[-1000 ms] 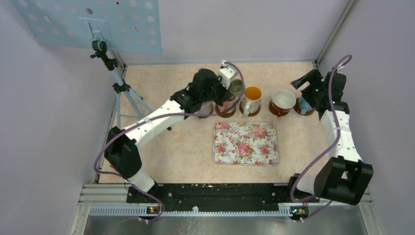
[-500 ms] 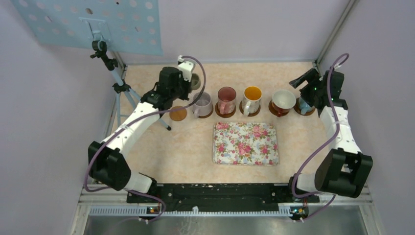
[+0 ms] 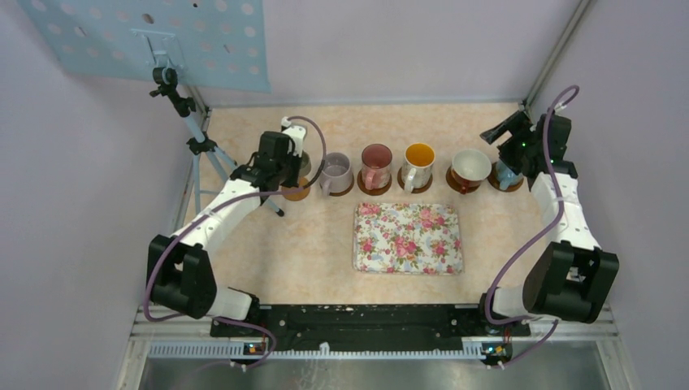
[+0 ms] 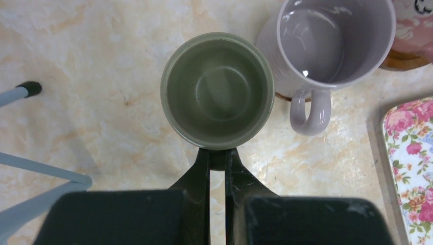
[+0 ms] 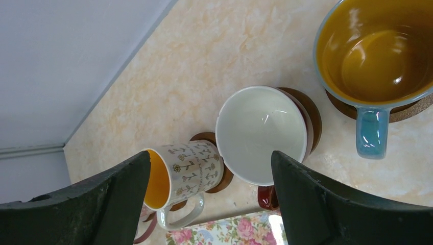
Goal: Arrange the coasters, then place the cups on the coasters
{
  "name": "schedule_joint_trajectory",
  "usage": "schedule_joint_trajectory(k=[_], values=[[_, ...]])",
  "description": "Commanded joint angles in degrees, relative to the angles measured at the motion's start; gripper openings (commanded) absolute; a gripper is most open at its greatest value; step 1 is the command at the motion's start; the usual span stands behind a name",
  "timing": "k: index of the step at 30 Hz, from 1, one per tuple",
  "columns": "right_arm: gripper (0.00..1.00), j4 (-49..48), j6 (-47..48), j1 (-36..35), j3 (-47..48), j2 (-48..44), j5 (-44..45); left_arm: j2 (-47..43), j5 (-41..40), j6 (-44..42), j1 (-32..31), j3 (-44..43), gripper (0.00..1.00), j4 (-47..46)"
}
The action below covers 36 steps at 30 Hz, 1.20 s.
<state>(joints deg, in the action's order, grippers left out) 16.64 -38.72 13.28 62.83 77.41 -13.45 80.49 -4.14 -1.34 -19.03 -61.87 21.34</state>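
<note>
**Left end effector clamped on the grey-green cup's handle at the row's left end**

Top external: the left end effector is closed on the grey-green cup, which sits at the left end of a row of cups across the far half of the marbled beige tabletop; a round brown coaster shows just on the near side of that cup, partly covered by it; whether cup and coaster touch cannot be told. Rightward along the row stand the lavender cup, the pink cup, the white cup with orange inside, the wide white cup and the light blue cup, each on its own wooden disc; the right end effector hangs by the light blue cup, jaws spread wide, gripping nothing; the rectangular floral tray lies nearer the arms, apart from the row; a tripod stands at the left.

Left wrist: the two black fingers are pinched together on the small handle at the near side of the grey-green cup; the cup is upright, round-mouthed and empty, with a dull speckled glaze; the glossy lavender cup stands just beside it on the right, its loop handle towards the camera.

Right wrist: the dark fingers stand far apart at either side of the frame; below the gap between them sits the wide white cup, shallow and shiny; the light blue cup, amber inside, lies to its right.
</note>
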Motion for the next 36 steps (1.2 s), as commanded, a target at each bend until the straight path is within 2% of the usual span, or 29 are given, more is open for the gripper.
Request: schedule_joint_trajectory(k=[1,4,15,22,36], values=[[0.87,-0.8,0.7,0.7,3.7,-0.1,-0.3,-0.6,-1.5,1.1,0.1,1.4,0.0,-2.6],[0.87,-0.7,0.7,0.7,3.7,-0.1,-0.3,0.1,-2.3,2.7,0.3,2.3,0.0,-3.4],[0.87,-0.2,1.4,0.7,4.0,-0.1,0.1,2.0,0.2,-1.4,2.0,5.2,0.0,-6.2],[0.87,-0.4,1.4,0.7,3.5,-0.1,0.2,4.3,0.8,-1.3,2.2,5.6,0.05,-6.2],[0.87,-0.5,2.0,0.7,3.8,0.5,0.4,7.7,-0.7,-3.2,2.6,6.6,0.08,-9.2]])
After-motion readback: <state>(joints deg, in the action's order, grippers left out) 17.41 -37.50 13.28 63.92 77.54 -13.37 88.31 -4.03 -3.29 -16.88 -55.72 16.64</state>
